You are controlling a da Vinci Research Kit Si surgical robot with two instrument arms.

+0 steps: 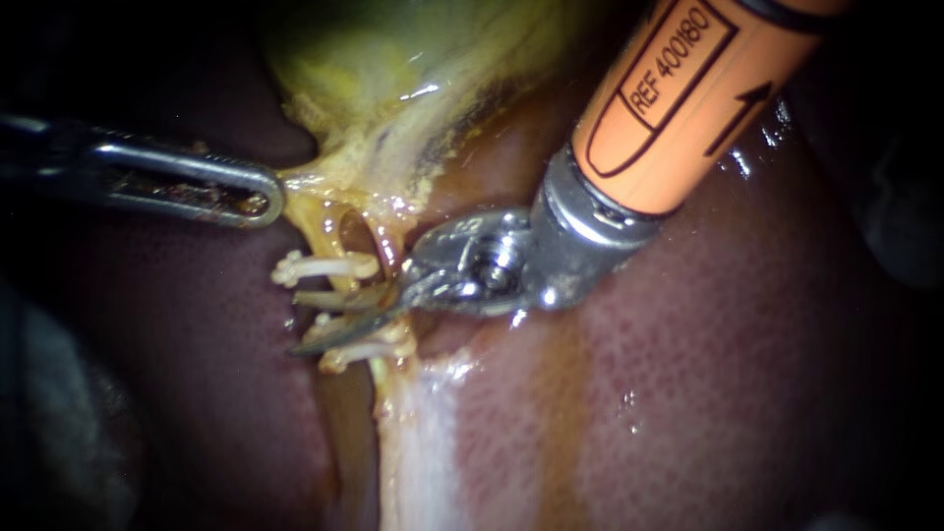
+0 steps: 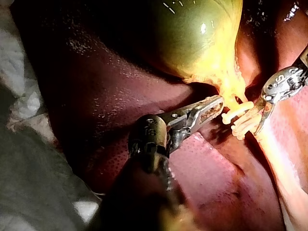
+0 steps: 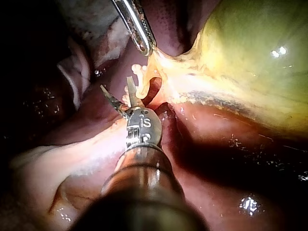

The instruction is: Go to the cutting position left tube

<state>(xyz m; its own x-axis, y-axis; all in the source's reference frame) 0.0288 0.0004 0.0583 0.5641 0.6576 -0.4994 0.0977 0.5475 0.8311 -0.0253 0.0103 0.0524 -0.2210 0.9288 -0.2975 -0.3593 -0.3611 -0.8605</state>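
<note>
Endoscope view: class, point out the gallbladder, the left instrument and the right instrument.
gallbladder (image 1: 393,69), endoscope view, on its yellow-green wall.
left instrument (image 1: 277,201), endoscope view, at the tip of its jaws.
right instrument (image 1: 295,323), endoscope view, midway between its open blade tips.

The endoscope sits close above the liver (image 1: 747,393), facing down. Each wrist camera looks forward along its own shaft, the left instrument (image 2: 216,103) and right instrument (image 3: 115,83) alike. All three views share the clips (image 1: 329,267) near the gallbladder (image 2: 197,33).

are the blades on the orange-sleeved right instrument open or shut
Open. In the right wrist view the orange-sleeved right instrument holds its two thin blades spread in a V, a clear gap between them.
</note>
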